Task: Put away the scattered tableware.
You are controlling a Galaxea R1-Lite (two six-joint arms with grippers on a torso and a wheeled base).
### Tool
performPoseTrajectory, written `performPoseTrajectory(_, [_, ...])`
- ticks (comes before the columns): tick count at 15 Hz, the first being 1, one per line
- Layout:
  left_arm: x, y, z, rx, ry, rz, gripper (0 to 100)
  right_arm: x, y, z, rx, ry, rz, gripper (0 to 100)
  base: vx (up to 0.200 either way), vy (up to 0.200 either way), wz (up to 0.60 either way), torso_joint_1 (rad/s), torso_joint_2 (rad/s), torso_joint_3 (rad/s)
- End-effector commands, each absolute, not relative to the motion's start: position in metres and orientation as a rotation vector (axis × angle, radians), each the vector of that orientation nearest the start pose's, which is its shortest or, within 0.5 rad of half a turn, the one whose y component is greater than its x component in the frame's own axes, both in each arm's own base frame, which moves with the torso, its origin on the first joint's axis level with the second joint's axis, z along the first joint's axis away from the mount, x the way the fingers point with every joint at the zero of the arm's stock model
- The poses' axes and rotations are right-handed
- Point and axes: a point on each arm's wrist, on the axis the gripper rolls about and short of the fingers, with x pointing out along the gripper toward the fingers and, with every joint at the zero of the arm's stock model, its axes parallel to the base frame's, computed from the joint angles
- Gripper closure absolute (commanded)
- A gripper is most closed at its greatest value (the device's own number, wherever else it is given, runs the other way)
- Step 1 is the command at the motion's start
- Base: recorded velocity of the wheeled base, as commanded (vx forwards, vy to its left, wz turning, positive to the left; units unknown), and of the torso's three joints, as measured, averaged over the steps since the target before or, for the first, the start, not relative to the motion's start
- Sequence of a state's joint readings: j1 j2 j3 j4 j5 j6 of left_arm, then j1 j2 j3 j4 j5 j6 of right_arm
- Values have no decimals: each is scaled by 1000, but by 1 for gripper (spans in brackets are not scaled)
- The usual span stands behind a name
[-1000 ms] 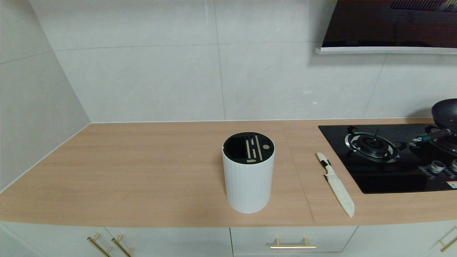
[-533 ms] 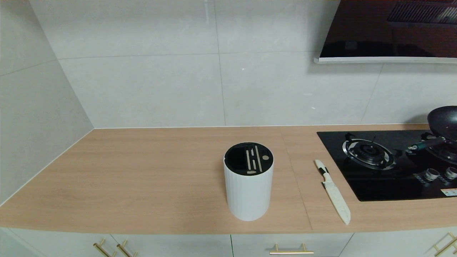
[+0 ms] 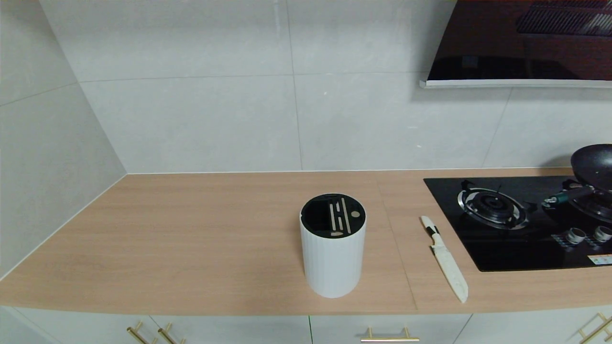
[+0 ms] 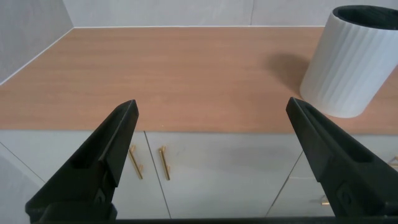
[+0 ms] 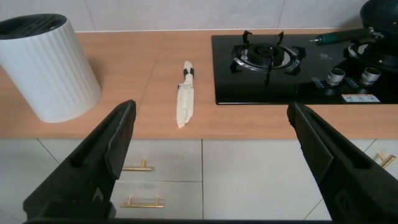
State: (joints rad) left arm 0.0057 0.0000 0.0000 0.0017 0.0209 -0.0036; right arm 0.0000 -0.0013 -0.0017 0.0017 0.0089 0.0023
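The knife [image 3: 444, 259] lay flat on the table [image 3: 191, 239] between holder [image 3: 333, 253] and hob [image 3: 516, 224] — stiff, thin, likely best pinched at its handle [image 3: 427, 223] — left claw [image 4: 211, 106] and right claw [image 5: 211, 107] both spread

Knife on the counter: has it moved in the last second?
No. The knife lies at the same gap from the hob edge and the white holder; the whole head view shifted, so the camera moved.

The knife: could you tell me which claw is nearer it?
Right. The right claw faces the knife; the left claw sits left of the knife block, farther away.
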Motion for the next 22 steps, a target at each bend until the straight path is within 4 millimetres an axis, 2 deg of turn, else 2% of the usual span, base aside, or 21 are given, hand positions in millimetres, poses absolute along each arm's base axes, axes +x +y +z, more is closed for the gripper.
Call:
performPoseTrajectory(1, [-23,0,75,-5,1,28,0,-23,0,76,-12,-2,9,0,0,0,0,0,0,0])
performPoseTrajectory(2, [-23,0,75,-3,1,28,0,-24,0,79,-14,-14,14,0,0,0,0,0,0,0])
performPoseTrajectory(3, [-23,0,75,-3,1,28,0,-30,0,112,14,-96,36,0,0,0,0,0,0,0])
performPoseTrajectory(4, [-23,0,75,-3,1,28,0,-31,0,138,53,-108,81,0,0,0,0,0,0,0])
performPoseTrajectory(5, [-23,0,75,-3,1,28,0,-26,0,144,52,-69,106,0,0,0,0,0,0,0])
performPoseTrajectory(7, [-23,0,75,-5,1,28,0,19,4,161,45,199,181,0,0,0,0,0,0,0])
performPoseTrajectory(8, [-23,0,75,-5,1,28,0,19,4,161,45,199,181,0,0,0,0,0,0,0])
performPoseTrajectory(9, [-23,0,75,-5,1,28,0,66,9,174,36,380,212,0,0,0,0,0,0,0])
performPoseTrajectory(10, [-23,0,75,-5,1,28,0,91,14,179,29,446,236,0,0,0,0,0,0,0])
performPoseTrajectory(12, [-23,0,75,-3,1,28,0,146,26,180,18,564,258,0,0,0,0,0,0,0])
performPoseTrajectory(13, [-23,0,75,-5,1,28,0,165,28,178,17,593,255,0,0,0,0,0,0,0])
performPoseTrajectory(15, [-23,0,75,-5,1,28,0,215,36,162,15,642,251,0,0,0,0,0,0,0])
performPoseTrajectory(16, [-23,0,75,-5,1,28,0,221,37,159,15,645,250,0,0,0,0,0,0,0])
performPoseTrajectory(17, [-23,0,75,-5,1,28,0,243,41,151,12,653,244,0,0,0,0,0,0,0])
performPoseTrajectory(18, [-23,0,75,-5,1,28,0,255,42,147,4,662,227,0,0,0,0,0,0,0])
performPoseTrajectory(22, [-23,0,75,-3,1,28,0,289,51,136,-37,686,183,0,0,0,0,0,0,0])
